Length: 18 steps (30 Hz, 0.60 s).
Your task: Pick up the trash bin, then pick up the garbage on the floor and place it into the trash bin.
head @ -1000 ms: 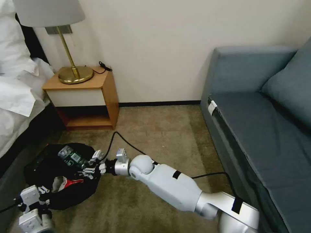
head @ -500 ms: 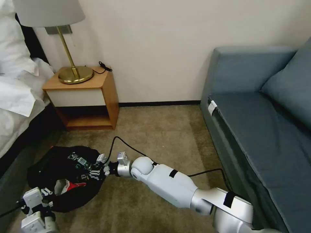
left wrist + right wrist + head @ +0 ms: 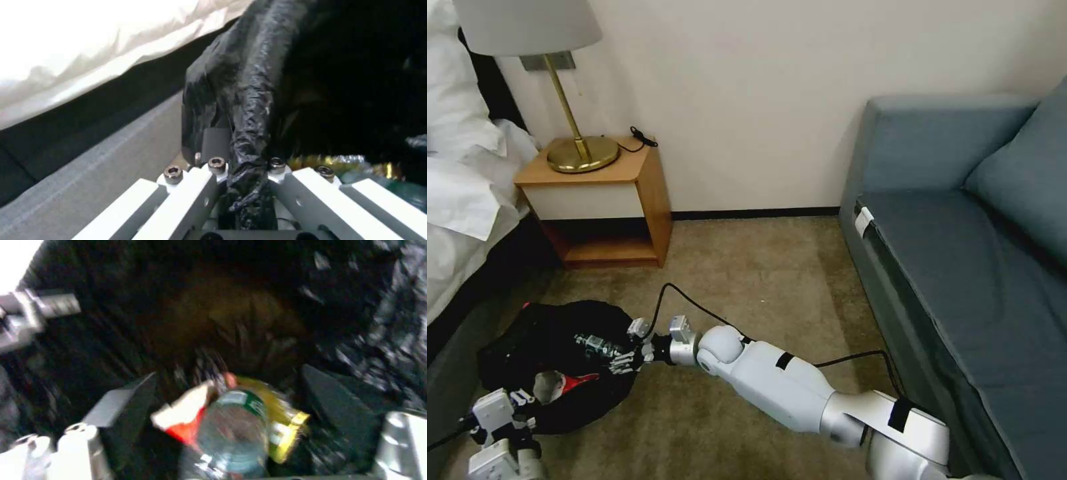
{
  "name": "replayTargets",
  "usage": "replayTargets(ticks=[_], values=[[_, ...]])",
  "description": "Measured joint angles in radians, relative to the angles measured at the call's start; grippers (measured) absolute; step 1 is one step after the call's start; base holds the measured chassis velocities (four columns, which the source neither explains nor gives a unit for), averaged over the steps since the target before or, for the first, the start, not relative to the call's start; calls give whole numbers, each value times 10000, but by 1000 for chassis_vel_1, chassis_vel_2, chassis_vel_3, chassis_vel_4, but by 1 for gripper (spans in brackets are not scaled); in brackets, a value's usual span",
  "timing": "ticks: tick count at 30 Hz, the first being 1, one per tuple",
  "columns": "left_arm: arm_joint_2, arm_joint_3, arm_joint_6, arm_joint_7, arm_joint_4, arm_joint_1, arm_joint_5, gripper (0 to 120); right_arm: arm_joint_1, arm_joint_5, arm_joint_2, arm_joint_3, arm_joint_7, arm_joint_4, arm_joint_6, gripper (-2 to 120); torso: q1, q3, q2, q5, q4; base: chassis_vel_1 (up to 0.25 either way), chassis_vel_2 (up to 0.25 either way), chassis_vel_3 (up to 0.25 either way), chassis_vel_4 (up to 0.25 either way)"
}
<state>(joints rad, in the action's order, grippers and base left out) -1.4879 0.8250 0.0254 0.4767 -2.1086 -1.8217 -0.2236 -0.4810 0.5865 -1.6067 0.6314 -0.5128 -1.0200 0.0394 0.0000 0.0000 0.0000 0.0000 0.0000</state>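
**Q:** Why are you holding the trash bin (image 3: 554,363) like that?

**Me:** My left gripper (image 3: 247,173) has its fingers pressed together on the bin's bag-wrapped rim, at about 7 o'clock on the bin as my head sees it. I judge that the pinch keeps the mouth tipped toward my right arm, so litter goes in without the bin resting on the carpet (image 3: 760,280). The bin hangs from my left gripper, off the floor beside the bed (image 3: 467,220), with the nightstand (image 3: 597,200) off at its 12 o'clock.

**Q:** And the right one?

**Me:** My right gripper (image 3: 620,355) reaches over the rim at roughly 3 o'clock, fingers spread apart, pinching nothing. Between them, down inside, lies the clear bottle (image 3: 231,436) with its green label.

**Q:** How does the bin's load look?

**Me:** Crinkly, glossy black lining all round. The bottle rests against a red-and-white wrapper (image 3: 189,420) and a gold-brown wrapper (image 3: 280,426), all touching. I see no litter on the carpet.
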Motion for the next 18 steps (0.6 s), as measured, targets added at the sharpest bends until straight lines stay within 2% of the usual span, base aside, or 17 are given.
replayTargets(ticks=[3,8,18], values=[[-13,-34,39,-33,33,49,4,2,7,107,-2,37,8,-317,-36,96,0,0,0,0,0,0,0,0,0],[-92,-44,92,-48,105,151,38,1,5,301,5,24,27,-941,-122,98,0,0,0,1,1,0,0,0,0],[-151,-2,98,8,299,302,102,1,-3,461,876,-86,-78,-1748,-151,98,0,0,0,1,0,0,0,0,0]])
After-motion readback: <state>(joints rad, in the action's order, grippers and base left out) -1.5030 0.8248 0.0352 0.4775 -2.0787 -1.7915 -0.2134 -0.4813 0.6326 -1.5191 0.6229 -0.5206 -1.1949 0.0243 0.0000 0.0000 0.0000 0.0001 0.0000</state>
